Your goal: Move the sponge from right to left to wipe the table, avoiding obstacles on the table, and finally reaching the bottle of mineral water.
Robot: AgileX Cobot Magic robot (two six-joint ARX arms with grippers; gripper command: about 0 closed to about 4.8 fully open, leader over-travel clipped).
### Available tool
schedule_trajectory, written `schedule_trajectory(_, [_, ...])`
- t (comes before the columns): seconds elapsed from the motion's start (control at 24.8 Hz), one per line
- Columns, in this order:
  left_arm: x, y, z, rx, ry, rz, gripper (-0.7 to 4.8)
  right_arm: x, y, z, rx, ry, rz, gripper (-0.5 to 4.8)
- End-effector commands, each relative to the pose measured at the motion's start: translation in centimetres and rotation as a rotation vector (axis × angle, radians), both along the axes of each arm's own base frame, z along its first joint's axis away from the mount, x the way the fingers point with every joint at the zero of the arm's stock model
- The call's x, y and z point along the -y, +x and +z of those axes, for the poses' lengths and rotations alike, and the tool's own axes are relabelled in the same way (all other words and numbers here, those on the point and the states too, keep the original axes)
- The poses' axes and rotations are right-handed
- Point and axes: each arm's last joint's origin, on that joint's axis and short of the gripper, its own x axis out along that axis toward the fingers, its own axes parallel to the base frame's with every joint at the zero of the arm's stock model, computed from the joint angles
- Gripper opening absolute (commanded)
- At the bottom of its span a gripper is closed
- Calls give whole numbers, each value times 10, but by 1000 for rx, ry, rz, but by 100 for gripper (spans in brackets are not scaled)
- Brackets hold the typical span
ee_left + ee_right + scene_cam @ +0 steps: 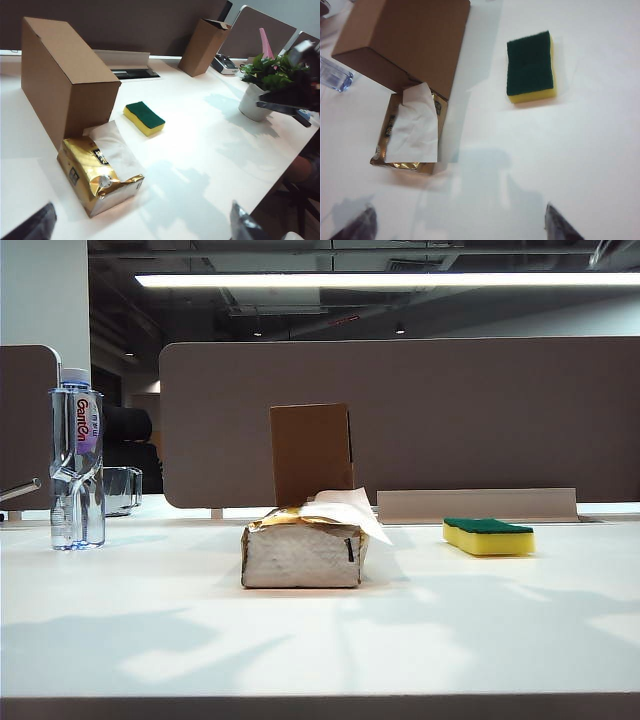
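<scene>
The yellow sponge (488, 536) with its green top lies flat on the right of the white table (450, 620). The silvery tissue pack (300, 550) sits mid-table with the brown cardboard box (312, 453) upright right behind it. The bottle of mineral water (77, 465) stands at the far left. Neither gripper shows in the exterior view. My left gripper (142, 230) hovers open above the table near the tissue pack (97, 172), with the sponge (144, 118) beyond. My right gripper (457, 230) is open and empty above bare table, short of the sponge (531, 67).
A clear glass mug (122, 490) stands just behind the bottle. In the left wrist view a potted plant (265, 75), a second cardboard box (202, 47) and a blurred dark arm part (295, 95) are beyond the sponge. A brown partition (450, 410) closes the table's back.
</scene>
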Motion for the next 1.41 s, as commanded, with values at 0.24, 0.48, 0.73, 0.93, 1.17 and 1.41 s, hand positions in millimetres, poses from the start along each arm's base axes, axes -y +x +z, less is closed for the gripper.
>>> schedule_trajectory(0.24, [0, 0, 4, 34, 15, -20, 467, 1, 54, -24, -29, 38, 34, 431])
schedule_trajectory(0.48, [1, 0, 6, 38, 10, -42, 467, 2, 80, -34, -77, 47, 41, 431])
schedule_trajectory(0.73, [1, 0, 6, 39, 10, -42, 467, 4, 123, -32, -94, 45, 43, 431])
schedule_trajectory(0.93, [1, -1, 6, 48, 10, -72, 467, 5, 145, -39, -115, 46, 42, 431])
schedule_trajectory(1.17, [1, -1, 6, 52, 14, -72, 467, 3, 181, -62, -179, 49, 54, 431])
schedule_trajectory(1.41, [1, -1, 6, 51, 14, -71, 467, -5, 198, -84, -227, 42, 71, 431])
